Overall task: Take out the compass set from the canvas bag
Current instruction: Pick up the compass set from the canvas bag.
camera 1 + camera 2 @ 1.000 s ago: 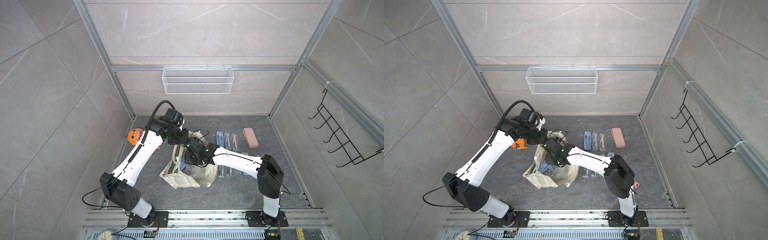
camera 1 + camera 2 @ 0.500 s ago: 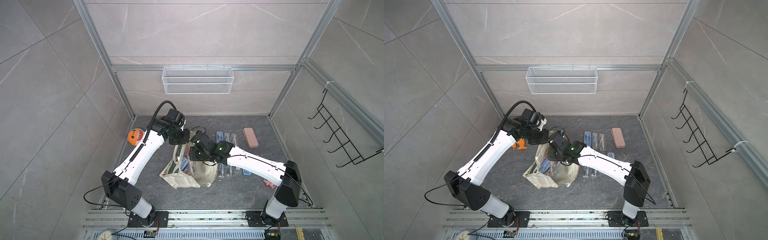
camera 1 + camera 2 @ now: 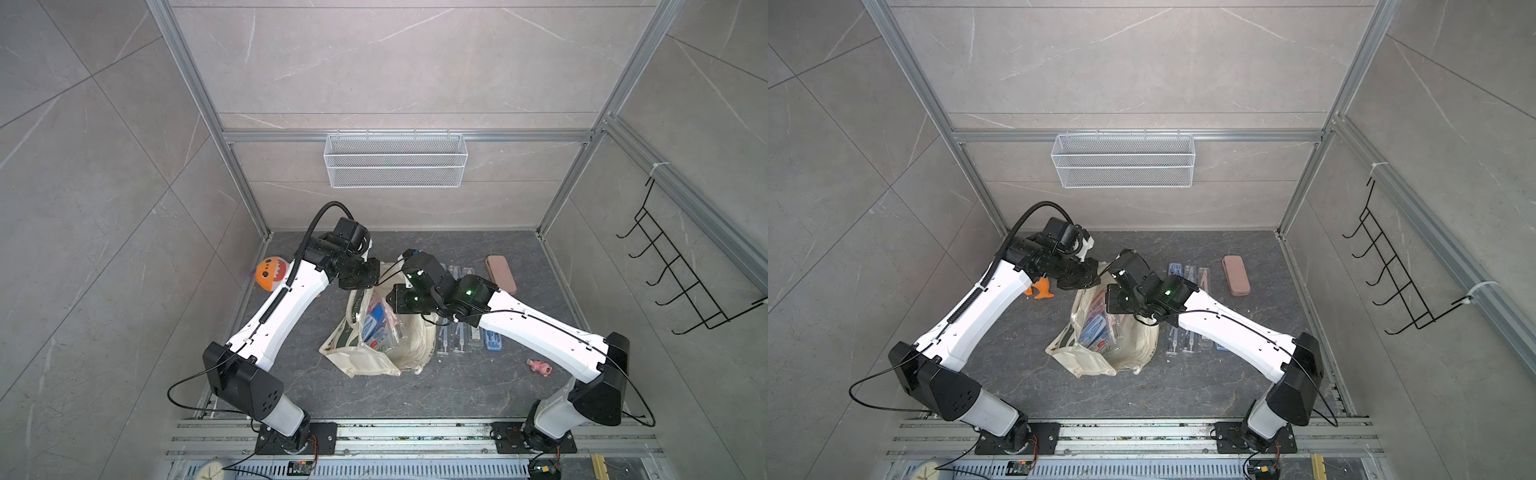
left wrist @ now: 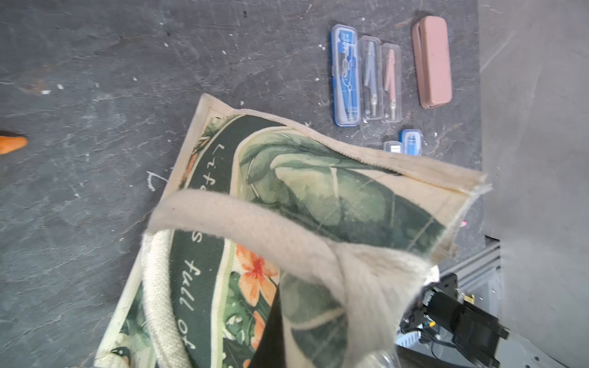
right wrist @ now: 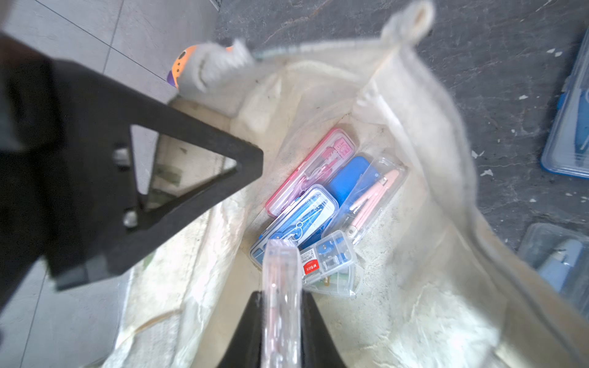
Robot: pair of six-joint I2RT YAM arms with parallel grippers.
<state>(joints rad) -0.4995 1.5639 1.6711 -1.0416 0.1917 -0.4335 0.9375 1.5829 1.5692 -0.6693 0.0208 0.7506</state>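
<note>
The canvas bag [image 3: 374, 357] sits near the middle of the bench [image 3: 478, 386], a little toward the left edge. Its mouth is open upward and its green printed panel is on the side toward that edge. The left end effector [image 3: 374, 272] is closed on the bag's rim by a handle [image 4: 242, 223], holding that side raised.

The right end effector [image 5: 280, 299] reaches into the open mouth and is clamped on a compass set [image 5: 282, 280] in a clear case with pink parts inside. The case stands on end between the fingers [image 5: 250, 328], above the things lying in the bag; whether it is clear of the rim cannot be told.

In the bag's bottom lie a pink case [image 5: 314, 165], a blue-and-white compass case [image 5: 296, 216], a plain blue case [image 5: 349, 176], a clear case with a pink compass [image 5: 373, 197] and a small clear box with a red label [image 5: 325, 261].

Between the bag and the bench's right edge lie a blue compass case [image 4: 345, 76] and two clear compass cases [image 4: 370, 78] beside it. A dusty-pink closed case [image 4: 432, 62] lies toward the back right corner. An orange plush toy [image 3: 271, 274] rests at the left edge.
</note>
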